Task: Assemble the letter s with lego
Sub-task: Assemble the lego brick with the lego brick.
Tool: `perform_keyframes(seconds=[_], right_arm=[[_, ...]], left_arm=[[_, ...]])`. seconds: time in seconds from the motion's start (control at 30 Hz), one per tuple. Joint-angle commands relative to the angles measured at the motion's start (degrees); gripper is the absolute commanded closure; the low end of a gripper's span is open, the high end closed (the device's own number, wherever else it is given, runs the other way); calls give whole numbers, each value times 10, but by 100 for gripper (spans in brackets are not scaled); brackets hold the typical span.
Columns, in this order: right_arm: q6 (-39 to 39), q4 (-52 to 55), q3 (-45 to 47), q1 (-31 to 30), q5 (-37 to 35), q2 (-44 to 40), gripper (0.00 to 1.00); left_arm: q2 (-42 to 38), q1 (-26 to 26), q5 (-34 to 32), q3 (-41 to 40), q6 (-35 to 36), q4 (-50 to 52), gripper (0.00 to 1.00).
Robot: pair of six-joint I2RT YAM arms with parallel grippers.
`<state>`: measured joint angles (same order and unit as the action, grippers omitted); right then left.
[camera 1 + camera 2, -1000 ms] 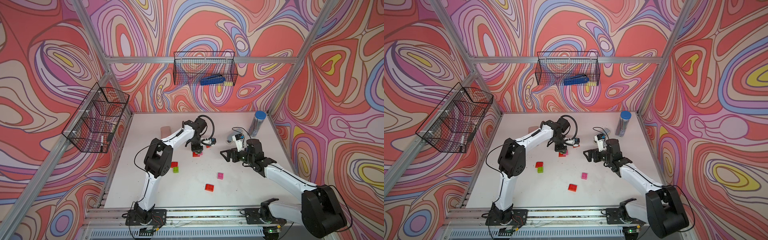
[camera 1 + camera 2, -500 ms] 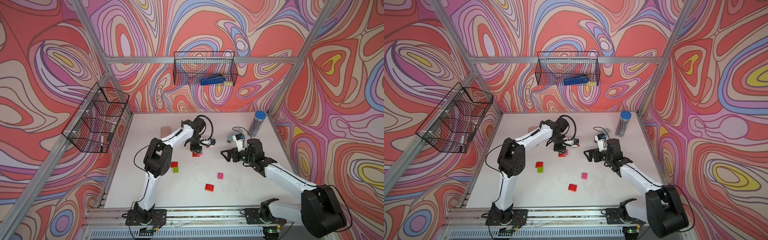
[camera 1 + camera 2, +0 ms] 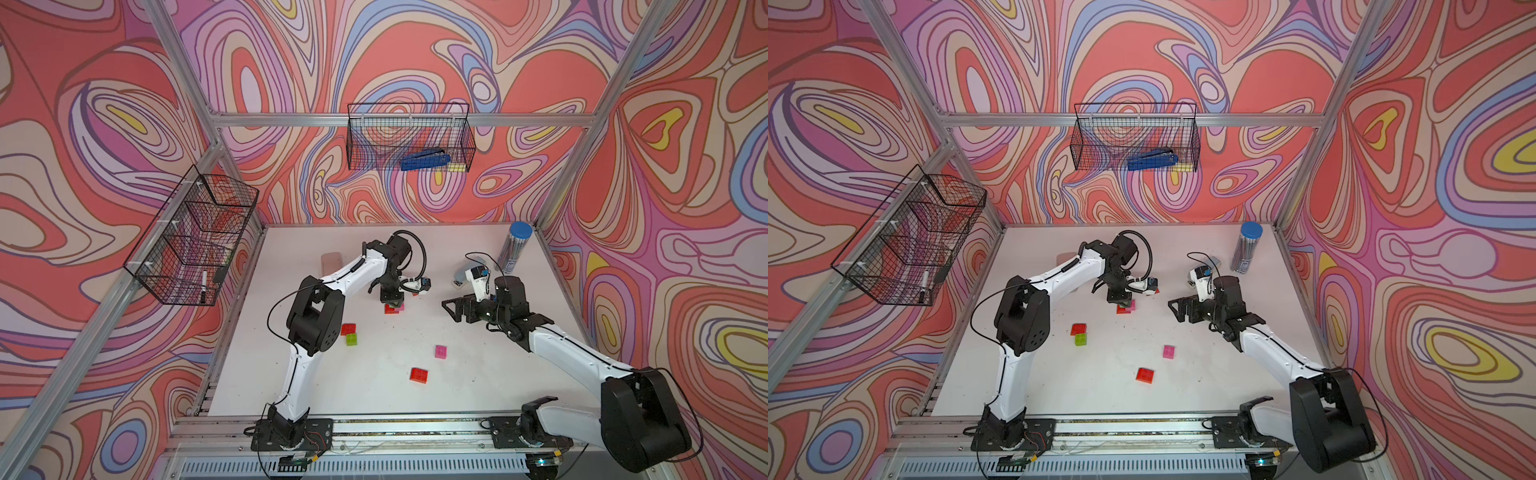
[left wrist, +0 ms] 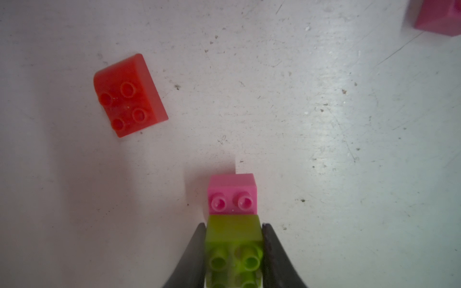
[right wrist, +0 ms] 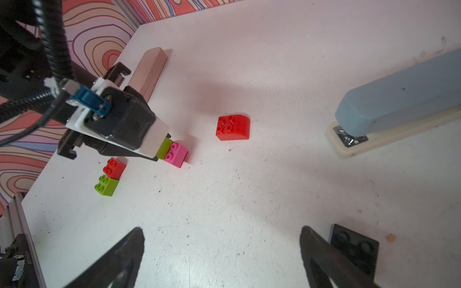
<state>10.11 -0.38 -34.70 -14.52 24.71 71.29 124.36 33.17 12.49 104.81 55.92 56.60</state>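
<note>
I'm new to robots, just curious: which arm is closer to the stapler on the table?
Right. The right jaws, open, hang near the stapler; the left jaws, shut on a green brick, are farther away.

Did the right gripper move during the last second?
No. The right gripper stays open at the same place near the pale blue stapler.

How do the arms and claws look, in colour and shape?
Left arm and right arm: white links, black joints. A black ribbed cable with a blue plug loops at the left wrist. Left claw and right claw: two black tapering fingers each.
</note>
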Motion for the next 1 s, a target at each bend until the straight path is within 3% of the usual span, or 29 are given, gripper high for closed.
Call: perform_keyframes(seconds=[0.0,0.63,0.97], right_arm=[[-8,2,-8,5,6,-1,2],[-15,-25,11,9,23,-10,2],[-15,-31,4,10,32,1,2]], left_arm=[[30,-5,-34,-18,19,25,79],[-10,-3,9,-30,-2,46,79],[-4,0,-29,-58,-1,19,79]])
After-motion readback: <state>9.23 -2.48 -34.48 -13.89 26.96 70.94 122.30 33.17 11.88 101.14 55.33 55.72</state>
